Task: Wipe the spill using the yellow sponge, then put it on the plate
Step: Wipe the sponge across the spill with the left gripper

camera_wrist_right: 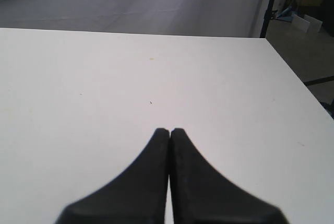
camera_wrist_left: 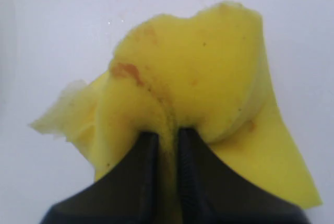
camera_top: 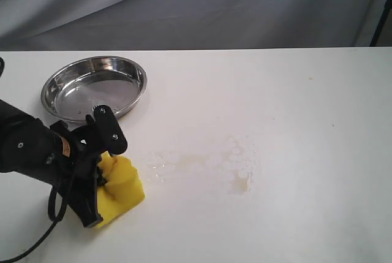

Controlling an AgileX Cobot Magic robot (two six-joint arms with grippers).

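Note:
My left gripper (camera_top: 101,174) is shut on the yellow sponge (camera_top: 122,189), which rests on the white table at the front left. In the left wrist view the black fingers (camera_wrist_left: 143,153) pinch a fold of the yellow sponge (camera_wrist_left: 198,72), which carries brown stains. The spill (camera_top: 205,165) is a thin, pale brownish smear with watery patches, just right of the sponge. The plate (camera_top: 61,82), a round shiny steel dish, sits behind the left arm and holds nothing. My right gripper (camera_wrist_right: 170,131) is shut with nothing in it, over bare table; it is out of the exterior view.
The white table (camera_top: 294,103) ends at a back edge against a grey cloth backdrop (camera_top: 214,5). A black cable (camera_top: 37,238) trails from the left arm to the front edge. In the right wrist view a black stand (camera_wrist_right: 270,4) rises past the table's far corner.

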